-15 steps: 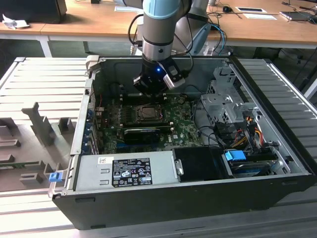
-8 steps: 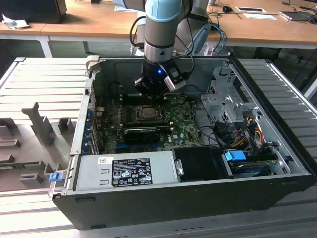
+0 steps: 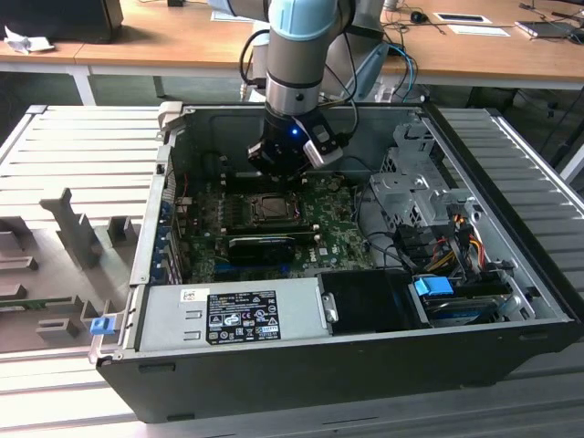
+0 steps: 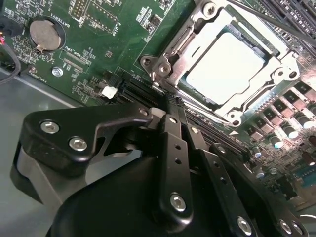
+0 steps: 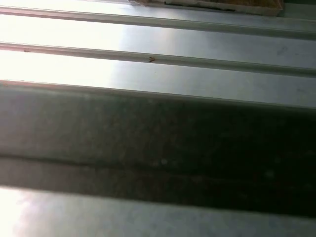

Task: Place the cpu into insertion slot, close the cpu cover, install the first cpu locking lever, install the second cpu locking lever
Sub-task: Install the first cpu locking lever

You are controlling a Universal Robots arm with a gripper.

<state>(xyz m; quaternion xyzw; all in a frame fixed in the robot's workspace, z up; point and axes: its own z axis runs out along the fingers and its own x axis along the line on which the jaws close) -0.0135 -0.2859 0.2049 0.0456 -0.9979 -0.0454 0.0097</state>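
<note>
Arm (image 3: 294, 55): silver-grey tube w/ pale blue joint cap, black wrist section, small blue light lit. Black cables looped alongside. Gripper (image 4: 174, 106): matte black linkage fingers, silver hex-socket screws at pivots, rounded black housing.

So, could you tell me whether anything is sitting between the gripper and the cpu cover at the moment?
Nothing visible does. In the second wrist view the gripper sits right at the edge of the cpu cover, which lies closed around the cpu. Green circuit board crowded with parts surrounds them there.
</note>
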